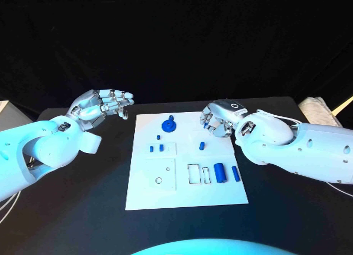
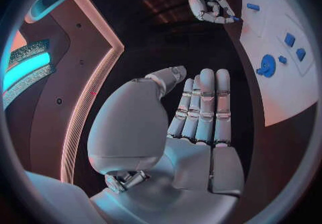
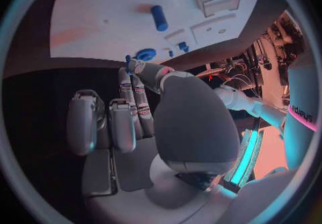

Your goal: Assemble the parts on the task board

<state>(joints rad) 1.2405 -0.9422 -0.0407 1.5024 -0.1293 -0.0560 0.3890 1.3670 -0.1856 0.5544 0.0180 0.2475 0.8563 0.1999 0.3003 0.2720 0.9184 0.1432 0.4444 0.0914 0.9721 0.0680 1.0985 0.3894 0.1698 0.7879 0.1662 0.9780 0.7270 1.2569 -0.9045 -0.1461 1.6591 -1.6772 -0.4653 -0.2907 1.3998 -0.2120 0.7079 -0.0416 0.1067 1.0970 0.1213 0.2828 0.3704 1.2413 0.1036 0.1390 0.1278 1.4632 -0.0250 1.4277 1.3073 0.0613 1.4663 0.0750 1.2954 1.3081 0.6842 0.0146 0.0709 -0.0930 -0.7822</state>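
- While the right hand (image 1: 220, 118) hangs over the far right corner of the task board (image 1: 188, 199), it appears to pinch a small blue part (image 3: 127, 58) at its fingertips; the right wrist view shows a sliver of blue between thumb and finger, and the left wrist view shows a blue tip at the same fingers.
- Left hand (image 1: 102, 108): raised over the bare tabletop (image 1: 84, 212) just off the board's far left corner, fingers loosely curled and apart, holding nothing.
- Step in hand, as judged: carrying one picked part toward its seat on the board; no insertion is visible yet.
- Next move, as judged: lower the pinched part upright over a matching hole and keep it from tilting as it goes in.
- Parts on the board: a round blue disc with a knob (image 1: 169, 125) at the far middle; small blue pegs (image 1: 158, 137) on the raised plate just nearer; a short blue peg (image 1: 200, 144) right of centre; a thick blue cylinder (image 1: 220, 171) and a thinner blue bar (image 1: 235, 173) lying side by side at the right, beside two rectangular slots (image 1: 193, 173).
- Near-left plate: two round holes (image 1: 158, 180), unfilled.
- Obstruction: the short peg stands just below the right hand and could be knocked on descent.
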